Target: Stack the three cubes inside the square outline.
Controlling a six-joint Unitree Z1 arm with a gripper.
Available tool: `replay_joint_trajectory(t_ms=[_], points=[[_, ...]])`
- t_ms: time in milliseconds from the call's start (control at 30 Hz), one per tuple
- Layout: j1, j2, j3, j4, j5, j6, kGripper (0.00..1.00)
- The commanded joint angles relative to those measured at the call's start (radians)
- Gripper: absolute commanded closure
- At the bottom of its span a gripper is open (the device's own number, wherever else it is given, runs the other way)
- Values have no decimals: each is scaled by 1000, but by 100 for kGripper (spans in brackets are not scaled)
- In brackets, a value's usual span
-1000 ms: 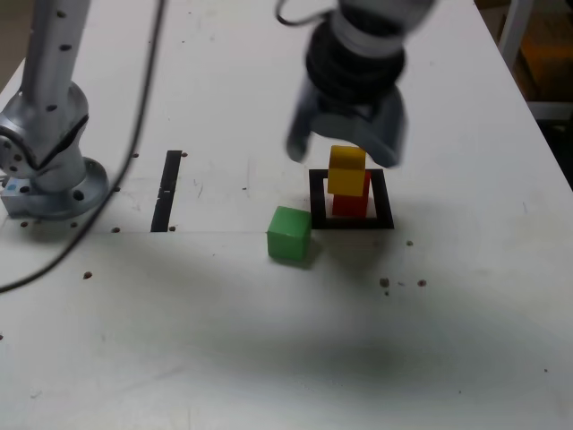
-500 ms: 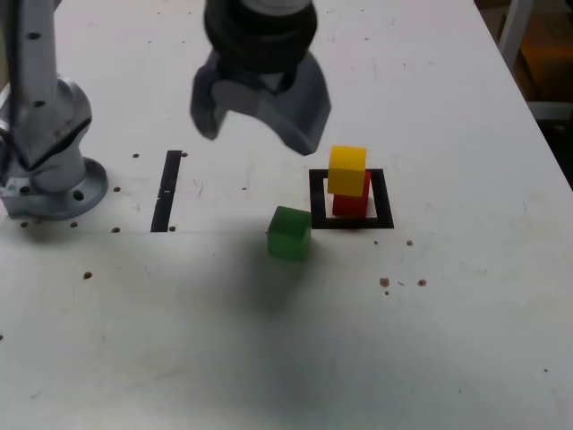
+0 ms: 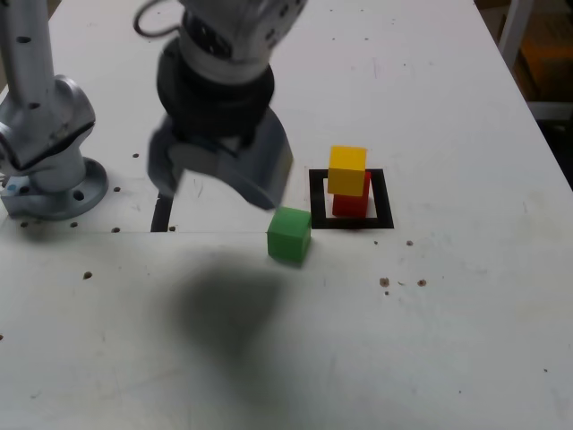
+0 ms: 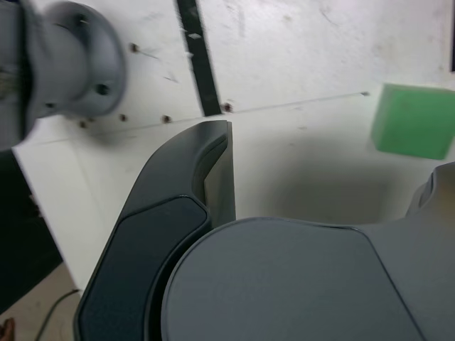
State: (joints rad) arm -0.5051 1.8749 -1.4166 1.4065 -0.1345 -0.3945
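Claw (image 3: pixel 220 191) open, yellow cube (image 3: pixel 346 170) atop red cube (image 3: pixel 351 205), their long axis upright.

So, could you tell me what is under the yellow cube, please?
The red cube, inside the black square. The yellow cube covers its top.

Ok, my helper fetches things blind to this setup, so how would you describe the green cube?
On the white table, find the black square outline. Just outside its near-left corner in the exterior view sits a green cube, alone, unlike the stacked yellow and red ones.
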Motion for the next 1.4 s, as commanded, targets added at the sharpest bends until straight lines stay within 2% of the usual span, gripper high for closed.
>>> replay_joint_trajectory(t_ms=[0,200,533,967,1367], points=[[4,-10,16,-28,-8,7,0],[13,-10,50,-124,-35,51,0],[48,63,44,-169,-48,139,2],[77,157,3,-181,-39,212,5],[100,212,-21,-185,-7,276,11]])
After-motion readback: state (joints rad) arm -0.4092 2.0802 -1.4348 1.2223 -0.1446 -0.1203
